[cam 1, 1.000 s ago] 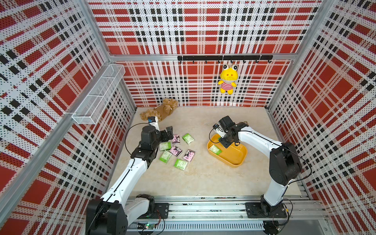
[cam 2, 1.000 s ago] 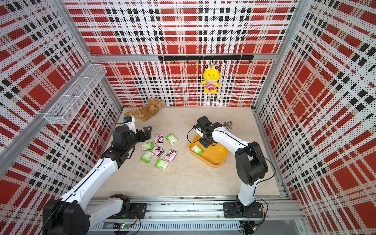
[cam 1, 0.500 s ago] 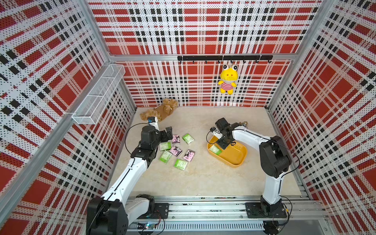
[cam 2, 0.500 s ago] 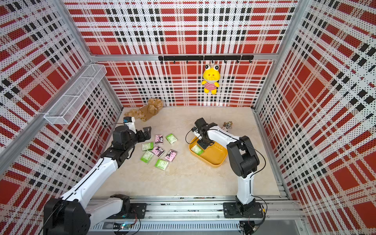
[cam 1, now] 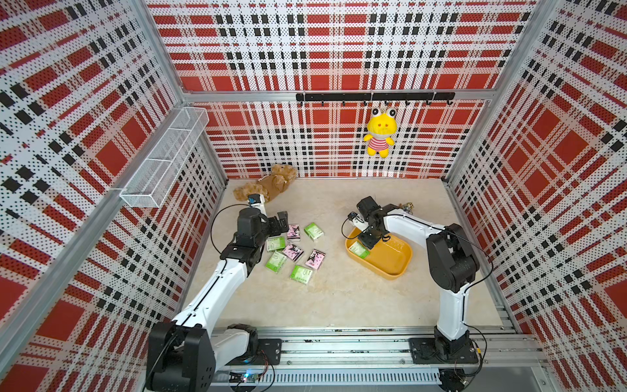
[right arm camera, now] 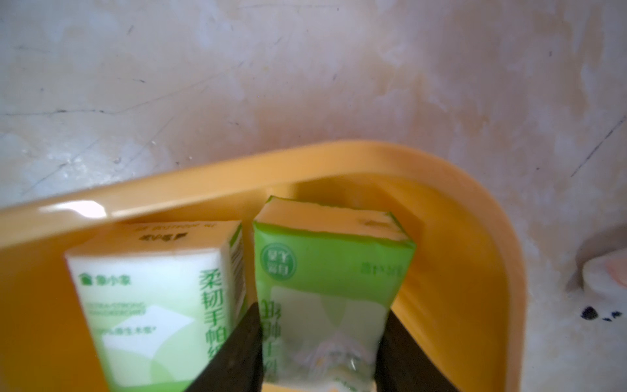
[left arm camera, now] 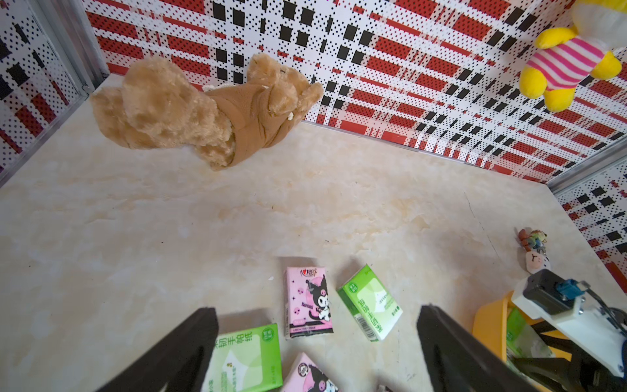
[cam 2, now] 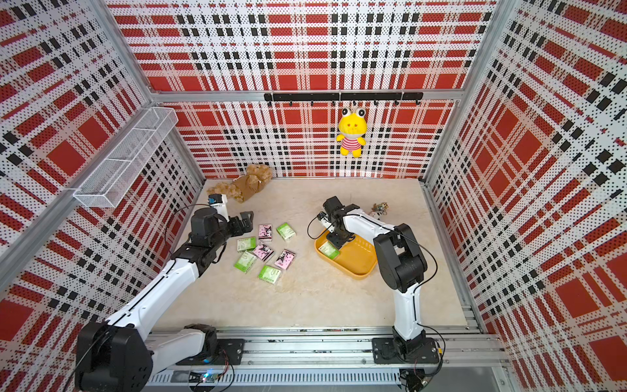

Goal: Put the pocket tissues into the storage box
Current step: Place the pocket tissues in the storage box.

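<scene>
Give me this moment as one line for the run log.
phase: placing | right gripper: opening around green tissue packet inside storage box, beside second green packet | left gripper: open, empty, above loose tissue packets

Red plaid perforated walls (cam 1: 339, 51) enclose a beige, seemingly marble floor (cam 1: 356, 295).

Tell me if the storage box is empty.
Not empty. The right wrist view shows a pale packet and a green packet side by side inside the storage box, the green one in the right pincer.
</scene>
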Robot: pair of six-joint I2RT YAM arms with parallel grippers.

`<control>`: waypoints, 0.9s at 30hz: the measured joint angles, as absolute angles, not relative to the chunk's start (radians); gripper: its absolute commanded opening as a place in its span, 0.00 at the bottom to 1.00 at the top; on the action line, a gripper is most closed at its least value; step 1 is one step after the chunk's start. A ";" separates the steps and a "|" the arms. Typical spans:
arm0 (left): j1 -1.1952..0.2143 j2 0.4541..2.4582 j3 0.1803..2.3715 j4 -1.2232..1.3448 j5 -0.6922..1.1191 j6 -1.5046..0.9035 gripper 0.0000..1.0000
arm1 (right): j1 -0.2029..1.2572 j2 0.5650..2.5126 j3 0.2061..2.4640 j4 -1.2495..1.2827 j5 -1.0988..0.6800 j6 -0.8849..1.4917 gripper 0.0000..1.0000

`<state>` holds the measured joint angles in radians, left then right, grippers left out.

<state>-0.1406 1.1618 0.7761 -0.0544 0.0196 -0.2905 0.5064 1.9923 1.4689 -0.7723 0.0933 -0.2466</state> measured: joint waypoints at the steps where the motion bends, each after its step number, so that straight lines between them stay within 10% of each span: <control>1: -0.141 1.163 0.776 -0.054 0.020 -0.290 0.99 | 0.506 1.993 1.469 -0.772 0.090 -0.247 0.52; 27: -0.141 1.167 0.777 -0.054 0.022 -0.290 0.99 | 0.507 1.994 1.491 -0.781 0.068 -0.245 0.64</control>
